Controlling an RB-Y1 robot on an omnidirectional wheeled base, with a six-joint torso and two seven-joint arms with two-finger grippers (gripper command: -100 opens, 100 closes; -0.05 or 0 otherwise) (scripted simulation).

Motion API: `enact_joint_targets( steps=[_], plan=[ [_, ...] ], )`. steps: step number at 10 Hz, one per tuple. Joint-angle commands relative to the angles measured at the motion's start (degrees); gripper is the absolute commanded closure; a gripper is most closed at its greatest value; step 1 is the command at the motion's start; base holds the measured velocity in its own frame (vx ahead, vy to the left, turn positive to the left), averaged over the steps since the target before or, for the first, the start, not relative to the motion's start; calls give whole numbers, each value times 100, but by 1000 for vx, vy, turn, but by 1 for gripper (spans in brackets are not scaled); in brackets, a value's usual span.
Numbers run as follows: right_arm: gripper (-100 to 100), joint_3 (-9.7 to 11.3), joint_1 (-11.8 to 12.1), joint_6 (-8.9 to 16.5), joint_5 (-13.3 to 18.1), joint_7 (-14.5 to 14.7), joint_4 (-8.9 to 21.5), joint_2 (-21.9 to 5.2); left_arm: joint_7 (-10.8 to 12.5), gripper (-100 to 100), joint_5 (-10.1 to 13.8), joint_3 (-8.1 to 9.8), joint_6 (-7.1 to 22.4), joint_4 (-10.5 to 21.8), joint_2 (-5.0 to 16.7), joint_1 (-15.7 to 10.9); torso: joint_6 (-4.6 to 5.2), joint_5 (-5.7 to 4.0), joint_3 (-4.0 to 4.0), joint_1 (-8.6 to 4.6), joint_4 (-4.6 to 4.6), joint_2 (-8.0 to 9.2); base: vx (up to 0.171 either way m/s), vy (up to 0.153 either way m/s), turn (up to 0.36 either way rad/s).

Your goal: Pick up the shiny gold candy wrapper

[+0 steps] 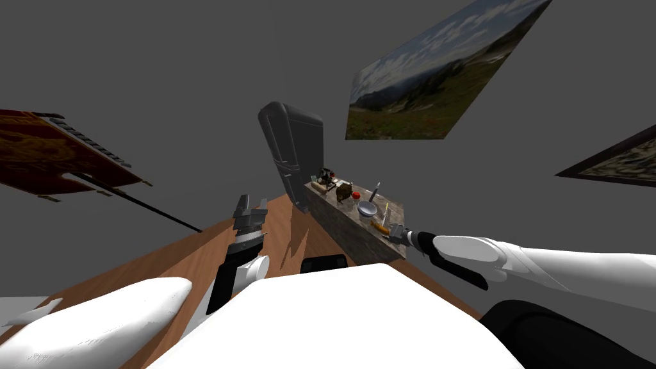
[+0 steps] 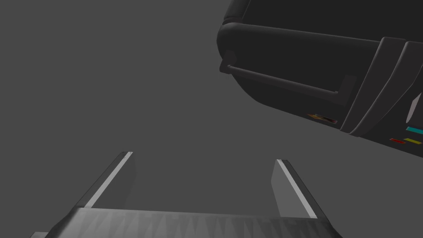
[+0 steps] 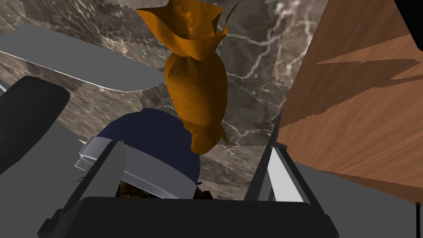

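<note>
My left gripper (image 2: 203, 157) is up in the air beside me. Its fingers are wide apart and it has nothing in it. My right gripper (image 3: 194, 142) is down at the marble counter (image 3: 256, 62), wide too and empty. A dark blue round thing (image 3: 153, 132) with a grey band sits close by one finger. Just past the fingertips lies the gold candy wrapper (image 3: 196, 89), near the counter's edge, with one twisted end pointing at the gap. I think it is very light, thin and crinkly, and it may slide. The fat middle looks best to pinch, softly. Further off stands a dark fridge (image 2: 310, 53).
</note>
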Motion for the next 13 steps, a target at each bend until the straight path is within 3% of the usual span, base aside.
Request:
enact_joint_targets(
  steps=[1, 4, 5, 6, 8, 10, 11, 12, 13],
  plan=[
    [-100, -282, 286, 67, -60, -8, -8, -37, 0, 0, 0, 0, 0, 0, 0, 0, 0, 0, 0, 0, 0, 0, 10, 1, 5],
    [-100, -282, 393, 67, -60, -8, -8, -37, 0, 0, 0, 0, 0, 0, 0, 0, 2, -5, 10, -13, 4, 16, -3, -4, 1],
    [-100, -145, 587, 161, 89, -130, 169, -314, 0, 0, 0, 0, 0, 0, 0, 0, 2, -4, 10, -11, 4, 17, 104, 43, 32],
    [-100, -82, 674, 190, 145, -178, 238, -417, 0, 0, 0, 0, 0, 0, 0, 1, -1, -1, -7, 3, -2, -15, 153, 90, 34],
    [-100, -133, 674, 190, 145, -178, 238, -417, 0, 0, 0, 0, 0, 0, 0, 1, -1, 3, -16, 15, -7, -27, 63, 38, -5],
    [-100, 34, 828, 216, 217, -246, 333, -554, 0, 0, 0, 0, 0, 0, 0, 0, 1, -2, -1, -6, 0, -1, 40, 2, 14],
    [-100, 187, 653, 216, 217, -246, 333, -554, 0, 0, 0, 0, 0, 0, 0, 0, 1, -2, -3, -8, -1, -5, 51, 1, 4],
    [-100, 34, 828, 216, 217, -246, 333, -554, 0, 0, 0, 0, 0, 0, 0, 0, 1, -4, -2, -10, -1, -4, 21, 0, -1],
    [-100, 134, 951, 191, 240, -278, 358, -600, 0, 0, 0, 0, 0, 0, 0, 0, 1, -4, 2, -11, 1, 4, 25, 4, 7]
  ],
)
